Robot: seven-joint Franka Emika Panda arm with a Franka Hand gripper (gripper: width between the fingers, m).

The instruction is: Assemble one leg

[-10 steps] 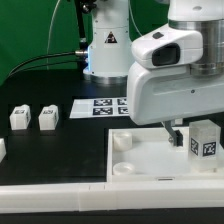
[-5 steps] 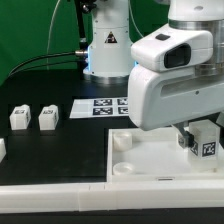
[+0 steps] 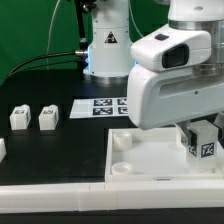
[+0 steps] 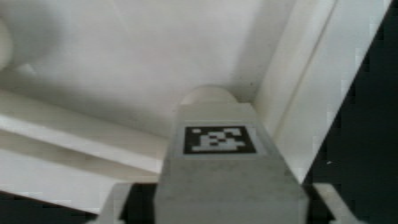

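Note:
My gripper (image 3: 194,131) is shut on a leg (image 3: 205,143), a chunky white block with a black-and-white tag. It holds the leg upright over the corner of the large white panel (image 3: 150,160) on the exterior view's right. In the wrist view the leg (image 4: 219,150) sits between my gripper's (image 4: 222,203) jaws, tag up. A round corner socket (image 4: 214,98) of the panel (image 4: 107,60) shows just past it. I cannot tell whether the leg touches the panel.
Two more legs (image 3: 19,117) (image 3: 47,118) stand on the black table at the exterior view's left, and a further white part (image 3: 2,150) shows at the left edge. The marker board (image 3: 100,106) lies behind the panel. Open corner sockets (image 3: 121,142) (image 3: 121,170) are on the panel's left side.
My gripper has shifted the held leg slightly toward the exterior view's left and a little lower over the panel's corner. The panel has also shifted slightly to the left.

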